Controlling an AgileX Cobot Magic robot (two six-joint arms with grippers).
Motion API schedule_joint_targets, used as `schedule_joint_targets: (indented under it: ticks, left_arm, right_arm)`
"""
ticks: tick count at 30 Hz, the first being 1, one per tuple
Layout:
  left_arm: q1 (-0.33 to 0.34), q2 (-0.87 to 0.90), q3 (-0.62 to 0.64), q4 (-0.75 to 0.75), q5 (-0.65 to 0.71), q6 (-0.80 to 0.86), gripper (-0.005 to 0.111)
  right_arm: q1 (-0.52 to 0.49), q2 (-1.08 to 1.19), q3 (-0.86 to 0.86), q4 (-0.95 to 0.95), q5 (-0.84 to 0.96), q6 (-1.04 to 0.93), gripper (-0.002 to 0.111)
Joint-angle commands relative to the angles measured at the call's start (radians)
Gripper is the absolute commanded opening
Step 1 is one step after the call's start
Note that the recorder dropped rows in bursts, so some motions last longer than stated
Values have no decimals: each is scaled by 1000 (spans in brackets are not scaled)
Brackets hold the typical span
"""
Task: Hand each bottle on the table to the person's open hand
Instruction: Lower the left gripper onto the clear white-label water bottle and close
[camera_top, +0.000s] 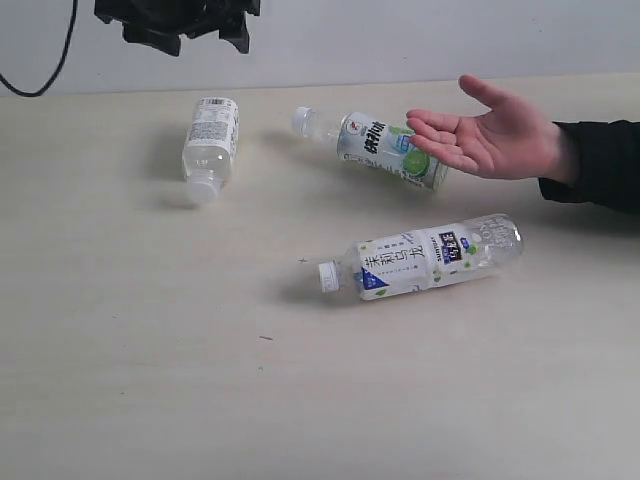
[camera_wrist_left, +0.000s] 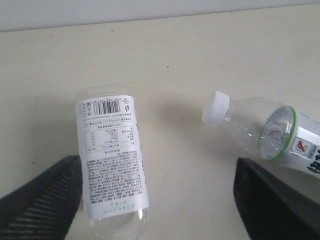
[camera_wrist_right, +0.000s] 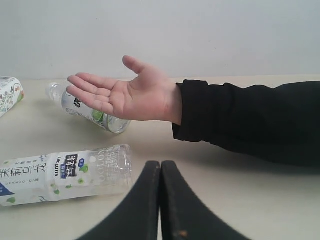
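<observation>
Exterior view shows three bottles lying on the table (camera_top: 150, 400). A white-label bottle (camera_top: 211, 140) is at upper left. A green bottle (camera_top: 385, 148) is at upper centre, one end hidden by the fingers of the open hand (camera_top: 490, 138). A blue-white bottle (camera_top: 430, 258) is right of centre. The hand is held palm up at upper right. My left claw (camera_wrist_left: 157, 170) is spread wide and grips nothing, and the white-label bottle lies well below its fingers. My right claw (camera_wrist_right: 160, 167) has its fingers pressed together, with the blue-white bottle near it.
</observation>
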Motion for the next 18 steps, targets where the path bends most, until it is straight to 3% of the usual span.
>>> schedule_joint_targets:
  ticks: [1, 18]
  left_arm:
    - [11, 96, -90, 0, 18, -4, 79]
    - [52, 290, -118, 68, -20, -57, 79]
  right_arm:
    - [-4, -6, 5, -1, -2, 0, 0]
    - [-4, -6, 5, -1, -2, 0, 0]
